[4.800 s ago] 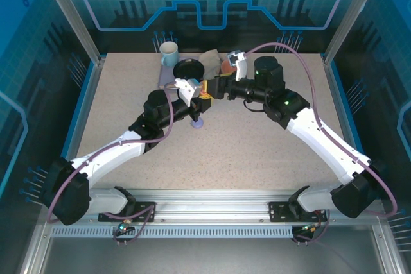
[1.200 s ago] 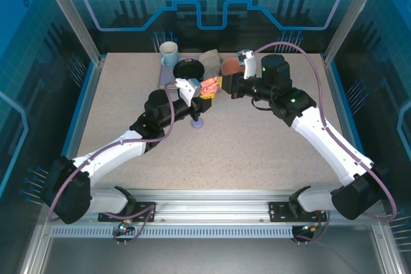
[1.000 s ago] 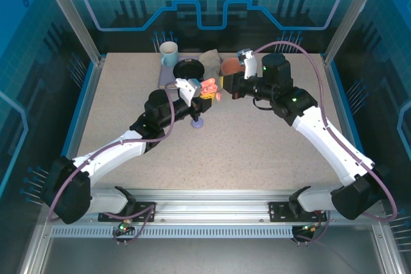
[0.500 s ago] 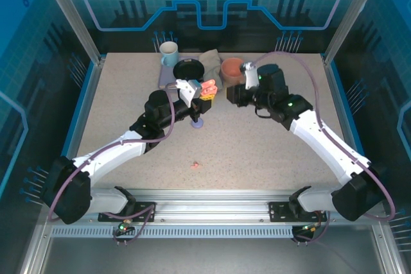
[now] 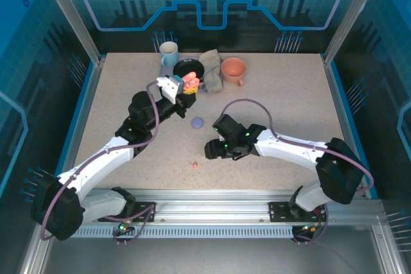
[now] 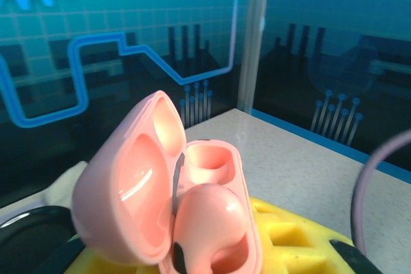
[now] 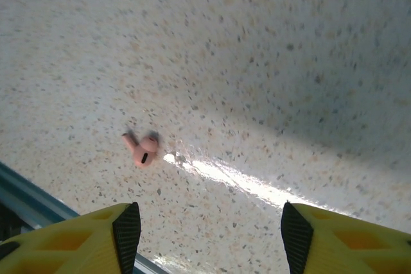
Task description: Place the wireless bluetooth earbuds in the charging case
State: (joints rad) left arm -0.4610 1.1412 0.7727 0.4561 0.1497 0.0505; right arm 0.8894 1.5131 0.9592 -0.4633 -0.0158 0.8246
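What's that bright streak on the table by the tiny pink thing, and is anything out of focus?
Right wrist view: reflected glare on the table beside the pink earbud. Left wrist view: the close pink case looks slightly soft.

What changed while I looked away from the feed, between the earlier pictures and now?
The right hand drew away from the pink case, swung to the near side of the table and came down near a pink earbud that landed there. The left hand, still shut on the case, moved back and left. The lavender case, mug, bowl, cloth and plate stayed.
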